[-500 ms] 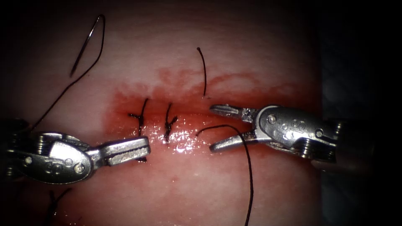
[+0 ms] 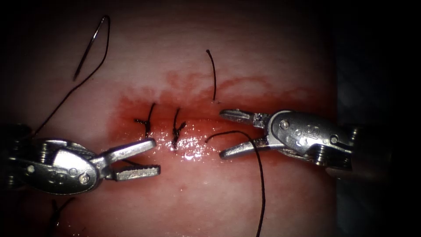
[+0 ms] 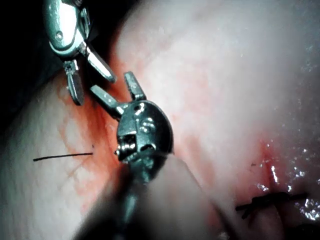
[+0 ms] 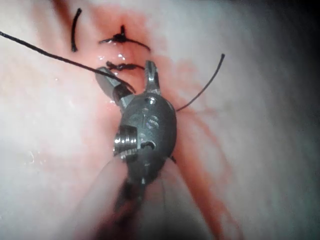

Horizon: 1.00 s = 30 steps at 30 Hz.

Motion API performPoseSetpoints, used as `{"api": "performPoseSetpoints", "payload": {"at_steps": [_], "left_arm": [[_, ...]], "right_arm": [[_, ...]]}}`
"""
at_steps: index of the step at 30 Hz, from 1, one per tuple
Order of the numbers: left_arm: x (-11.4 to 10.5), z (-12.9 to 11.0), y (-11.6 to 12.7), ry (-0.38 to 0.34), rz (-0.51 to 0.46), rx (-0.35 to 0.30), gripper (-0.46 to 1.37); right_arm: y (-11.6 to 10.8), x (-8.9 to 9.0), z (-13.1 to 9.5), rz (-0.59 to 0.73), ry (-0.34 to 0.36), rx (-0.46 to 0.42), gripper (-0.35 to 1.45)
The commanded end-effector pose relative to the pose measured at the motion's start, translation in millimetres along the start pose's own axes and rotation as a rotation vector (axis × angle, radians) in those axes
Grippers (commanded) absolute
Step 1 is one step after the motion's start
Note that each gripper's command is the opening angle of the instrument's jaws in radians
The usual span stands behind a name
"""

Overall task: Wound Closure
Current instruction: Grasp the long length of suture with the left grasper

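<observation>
Needle [image 2: 90, 46], thin and curved, lies free on tissue [image 2: 272, 193]; both tools' jaws gape empty.

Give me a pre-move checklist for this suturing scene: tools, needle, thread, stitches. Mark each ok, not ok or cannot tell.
1. Left tool free: ok. Its fingers are spread and hold nothing.
2. Right tool free: ok. Jaws open, with the thread running between them, ungripped.
3. Needle located: ok. It lies loose on the tissue, far left of the stitches, not in the tissue and held by neither tool.
4. Thread slack: ok. It trails from the needle down towards the left tool's shaft without tension.
5. Two stitches in place across the cut: ok.
6. Third stitch at the right end tied: cannot tell. A loose end stands above it.
</observation>
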Motion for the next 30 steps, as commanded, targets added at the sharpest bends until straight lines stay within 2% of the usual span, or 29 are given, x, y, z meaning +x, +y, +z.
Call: {"api": "performPoseSetpoints", "payload": {"at_steps": [1,4,8,13,22,30], "left_arm": [[0.3,0.6,0.3,-0.003,0.020,0.000,0.51],[1.1,2.1,0.9,0.003,0.054,-0.013,0.63],[2.0,4.3,1.8,-0.026,0.095,-0.063,0.66],[2.8,6.5,2.6,-0.034,0.130,-0.088,0.73],[3.8,8.3,3.5,-0.016,0.166,-0.103,0.81],[4.3,10.1,4.4,-0.012,0.176,-0.129,0.80]], "right_arm": [[0.0,0.0,0.0,0.000,0.000,0.006,1.20],[0.0,0.0,0.0,0.000,0.000,0.005,1.20],[0.0,0.0,0.0,0.000,0.000,0.006,1.21],[0.0,0.0,-0.1,0.000,0.000,0.006,1.21],[0.0,-0.2,0.0,-0.002,0.000,0.006,1.21],[0.0,-0.3,0.0,-0.002,0.000,0.006,1.22]]}}
